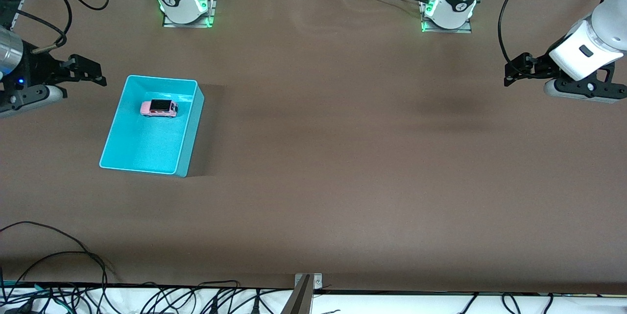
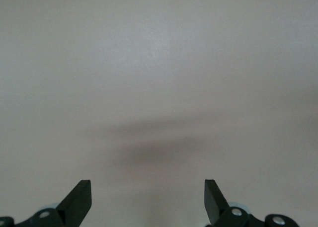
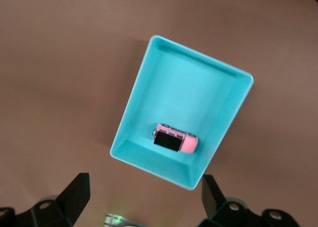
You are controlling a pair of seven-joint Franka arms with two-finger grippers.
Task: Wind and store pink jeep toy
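One jeep [image 1: 159,108] sits upright in the bin [image 1: 147,167], apparently stored. Right gripper [image 1: 93,70] hangs beside the bin, fingers wide, empty; left gripper [image 1: 515,71] waits over bare table, likewise. Retreat clear without nudging the bin.

One pink jeep toy [image 1: 158,108] [image 3: 175,140], sits inside bin. One turquoise bin [image 1: 192,130] [image 3: 224,132] on worktop [image 1: 343,157]. One worktop, brown. Two robot arms, each with one end effector: left end effector [image 1: 509,75] [image 2: 148,199], right end effector [image 1: 98,74] [image 3: 145,202]. Two fingers on each, four fingers in all.
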